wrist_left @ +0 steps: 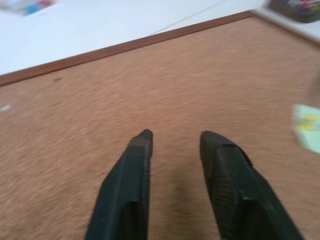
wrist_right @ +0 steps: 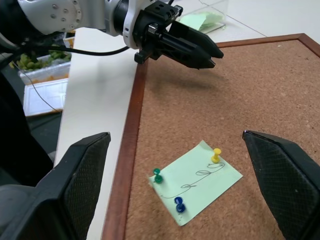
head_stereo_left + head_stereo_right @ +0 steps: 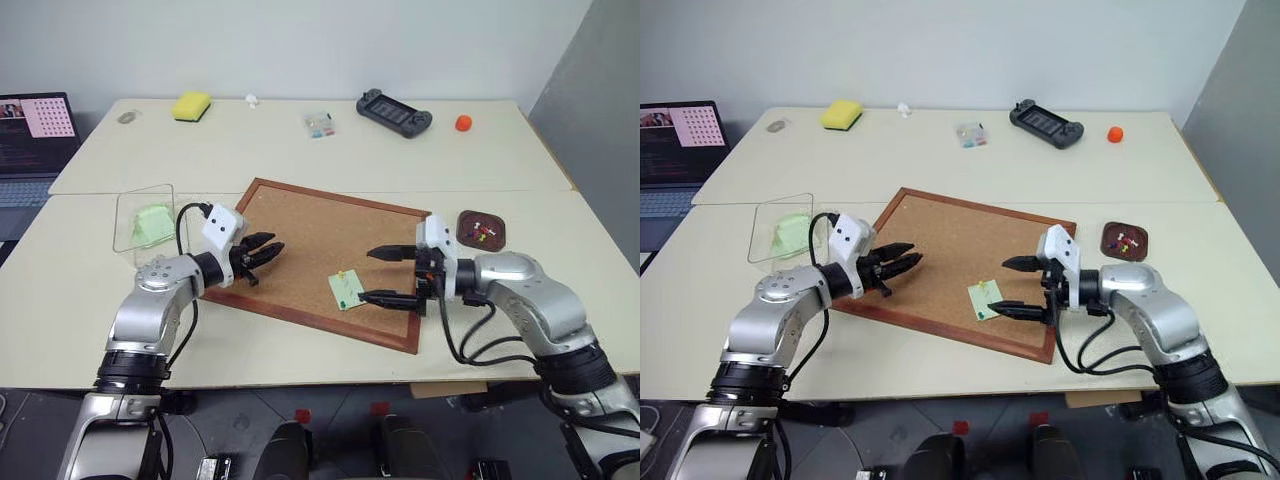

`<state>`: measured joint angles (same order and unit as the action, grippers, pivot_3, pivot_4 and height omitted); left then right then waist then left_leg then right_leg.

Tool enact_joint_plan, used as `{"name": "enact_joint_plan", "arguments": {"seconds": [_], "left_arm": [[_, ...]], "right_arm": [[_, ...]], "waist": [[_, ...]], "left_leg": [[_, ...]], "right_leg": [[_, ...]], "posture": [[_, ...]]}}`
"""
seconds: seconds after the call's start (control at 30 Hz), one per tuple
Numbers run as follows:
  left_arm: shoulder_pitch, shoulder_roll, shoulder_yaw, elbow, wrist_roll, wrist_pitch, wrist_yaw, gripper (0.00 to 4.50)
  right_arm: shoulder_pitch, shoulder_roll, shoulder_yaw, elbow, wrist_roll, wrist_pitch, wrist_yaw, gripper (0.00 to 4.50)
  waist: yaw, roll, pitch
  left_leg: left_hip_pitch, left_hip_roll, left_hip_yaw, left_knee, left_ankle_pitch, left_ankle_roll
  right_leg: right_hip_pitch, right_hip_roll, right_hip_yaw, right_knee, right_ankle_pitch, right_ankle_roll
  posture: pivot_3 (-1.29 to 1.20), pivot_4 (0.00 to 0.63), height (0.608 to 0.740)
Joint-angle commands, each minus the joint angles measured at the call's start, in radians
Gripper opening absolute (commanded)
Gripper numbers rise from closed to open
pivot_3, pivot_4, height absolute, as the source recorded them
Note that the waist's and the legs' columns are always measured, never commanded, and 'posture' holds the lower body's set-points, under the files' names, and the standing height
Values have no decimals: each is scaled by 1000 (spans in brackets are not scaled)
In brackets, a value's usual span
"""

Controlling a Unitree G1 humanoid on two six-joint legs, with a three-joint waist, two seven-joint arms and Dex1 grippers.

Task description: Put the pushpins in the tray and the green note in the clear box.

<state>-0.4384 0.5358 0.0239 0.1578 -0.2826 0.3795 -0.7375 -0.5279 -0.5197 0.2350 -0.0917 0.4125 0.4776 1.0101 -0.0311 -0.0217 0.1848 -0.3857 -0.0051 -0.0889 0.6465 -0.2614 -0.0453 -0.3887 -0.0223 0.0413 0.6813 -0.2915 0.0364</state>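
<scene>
Cork is the ground on which the step in hand is set: the green note (image 2: 197, 181) lies flat on the corkboard (image 3: 300, 235), near its front edge, and is fixed there by three pushpins, a yellow one (image 2: 216, 154), a green one (image 2: 157, 175) and a blue one (image 2: 179, 204). It is framed by the right gripper (image 3: 387, 275), whose two fingers are spread wide to either side of the slip without anything being touched or held. The left gripper (image 3: 262, 255) is poised over the board's left part, well apart from the note, its fingers drawn near to each other with a narrow gap between them and nothing clamped. Several pins can already be made out in the tray (image 3: 481, 229), which sits on the table just beyond the board's right corner, and something pale green is seen inside the clear box (image 3: 146, 219) beside the board's left corner (whether that is another note cannot be told). The stage is therefore judged to be the unpinning of this note. A single pin head must next be pinched, which calls for the wide fingers to be narrowed and centred on one tiny head, then pulled straight off the cork so that the paper is not torn or dragged along.
</scene>
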Motion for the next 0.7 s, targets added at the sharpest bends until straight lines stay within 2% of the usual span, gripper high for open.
{"name": "enact_joint_plan", "arguments": {"seconds": [0.03,0.13,0.43,0.7], "left_arm": [[-5,-31,-4,-31,7,2,31,518],[-5,-60,-1,-33,-8,38,45,45],[-17,-42,-80,1,56,166,44,45],[2,-47,-106,-12,65,190,35,45]], "right_arm": [[-32,41,13,49,-51,-65,-18,4500],[-47,74,22,84,-75,-84,-25,4500],[-95,166,45,181,-136,-111,-37,4500],[-132,223,54,291,-182,-164,-40,4500]], "waist": [[0,0,0],[0,0,0],[-2,0,0],[-2,1,-1]], "left_leg": [[0,0,0,0,0,0],[0,0,-2,0,0,0],[1,0,-7,0,0,0],[2,-1,-7,0,0,0]], "right_leg": [[0,0,0,0,0,0],[0,0,0,0,0,0],[1,0,-1,1,0,0],[2,0,-1,1,0,0]], "posture": [[0,150,740],[0,150,740],[0,150,740],[0,150,740]]}}
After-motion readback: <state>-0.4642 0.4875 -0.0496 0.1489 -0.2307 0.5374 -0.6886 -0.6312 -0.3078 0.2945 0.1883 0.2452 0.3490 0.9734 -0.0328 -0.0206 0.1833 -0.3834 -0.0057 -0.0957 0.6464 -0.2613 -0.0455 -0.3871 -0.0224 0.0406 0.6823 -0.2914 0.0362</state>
